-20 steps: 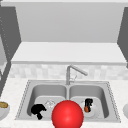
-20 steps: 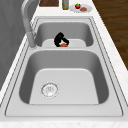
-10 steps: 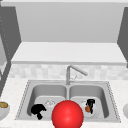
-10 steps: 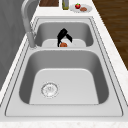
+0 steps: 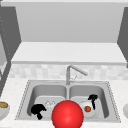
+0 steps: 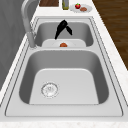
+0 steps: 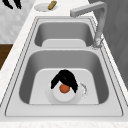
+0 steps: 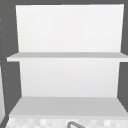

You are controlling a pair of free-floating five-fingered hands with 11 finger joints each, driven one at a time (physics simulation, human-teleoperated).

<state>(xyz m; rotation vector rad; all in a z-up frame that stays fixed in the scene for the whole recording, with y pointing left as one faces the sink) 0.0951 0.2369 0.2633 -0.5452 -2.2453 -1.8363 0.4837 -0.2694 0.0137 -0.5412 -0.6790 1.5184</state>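
My right hand (image 5: 93,98) hangs over the right basin, fingers straight and pointing down, thumb apart, holding nothing. Right under it lies a white plate (image 5: 93,113) with a small orange round thing (image 5: 87,108) on it. In the left side view this hand (image 6: 63,28) is clear above the plate (image 6: 53,43) and the orange thing (image 6: 63,45). The right side view has the hand (image 7: 63,78) just over the orange thing (image 7: 65,88). My left hand (image 5: 38,110) floats at the left basin's front, relaxed, and its fingers (image 7: 12,3) hang beyond the counter edge. A big red ball (image 5: 67,115) covers the sink's front middle.
The faucet (image 5: 71,72) stands behind the divider with its spout angled right. The left basin has a drain (image 6: 49,89). A plate of brown food (image 5: 3,108) sits on the left counter. A plate with a red fruit (image 6: 80,7), a bottle (image 6: 65,3) and a board (image 6: 48,2) are on the right counter.
My right hand has risen from the plate, leaving the orange thing on it. The left hand and the red ball stay put.
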